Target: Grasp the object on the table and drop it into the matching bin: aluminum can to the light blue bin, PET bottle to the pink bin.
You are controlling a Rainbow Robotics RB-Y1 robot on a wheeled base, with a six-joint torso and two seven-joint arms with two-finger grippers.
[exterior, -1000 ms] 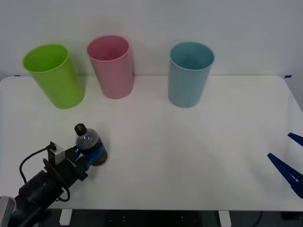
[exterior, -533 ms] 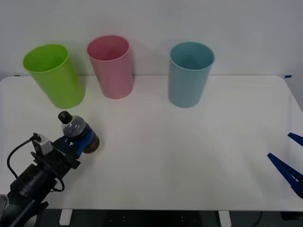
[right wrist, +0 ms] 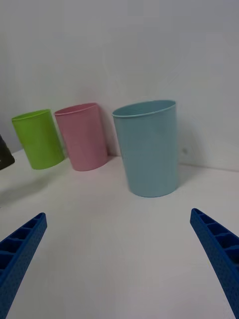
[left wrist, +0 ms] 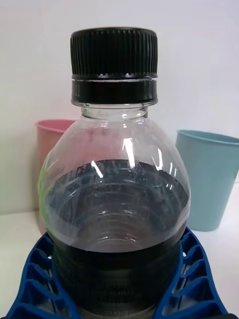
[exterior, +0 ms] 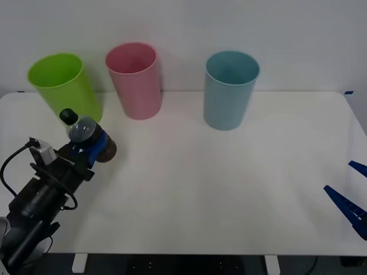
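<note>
Front view: left gripper (exterior: 92,150) clamped around the PET bottle (exterior: 86,137), lifted off the table (exterior: 229,183) at its left side, cap (exterior: 68,116) up and leaning toward the lime green bin (exterior: 63,89), just in front of it. The pink bin (exterior: 135,80) lies beyond and to the right of the bottle, next bin along; the light blue bin (exterior: 229,89) stands farther right. The left arm is nearer. The right gripper (exterior: 348,200) is parked at the right table edge, fingers spread, holding nothing. Change against a second ago: bottle and gripper have risen and shifted left and away from the robot, toward the bins.
</note>
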